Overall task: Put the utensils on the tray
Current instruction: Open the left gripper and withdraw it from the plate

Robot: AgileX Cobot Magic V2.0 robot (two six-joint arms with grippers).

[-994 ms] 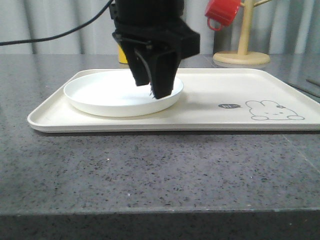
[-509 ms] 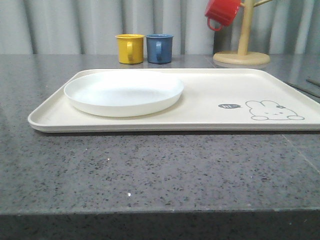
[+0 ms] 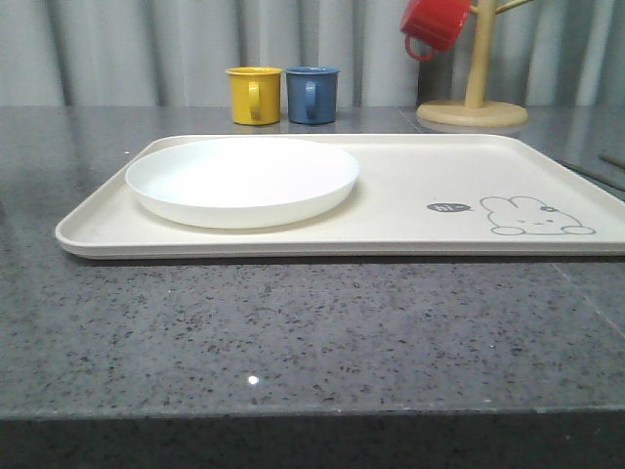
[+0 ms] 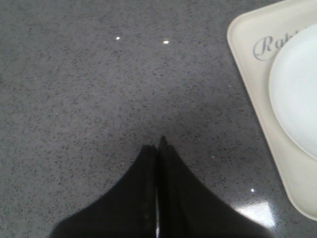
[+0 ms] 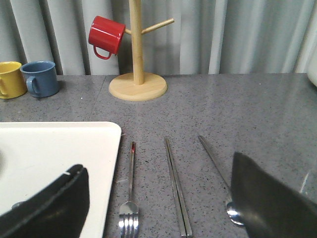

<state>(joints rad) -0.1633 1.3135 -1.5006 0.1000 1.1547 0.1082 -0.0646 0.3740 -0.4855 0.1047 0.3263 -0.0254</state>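
While plate hugs tray's left edge.

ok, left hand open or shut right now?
Shut. In the left wrist view the left hand has its two dark fingers pressed together, holding nothing, above bare countertop beside the tray.

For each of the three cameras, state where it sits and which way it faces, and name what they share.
Front view: low at the table edge, facing forward over the tray and plate.
Left wrist view: above the countertop, looking down; left gripper shut, tray corner beside it.
Right wrist view: low, facing the curtain; right gripper open over fork, chopsticks, spoon.
Shared: the tray in all; the red mug in front and right wrist.
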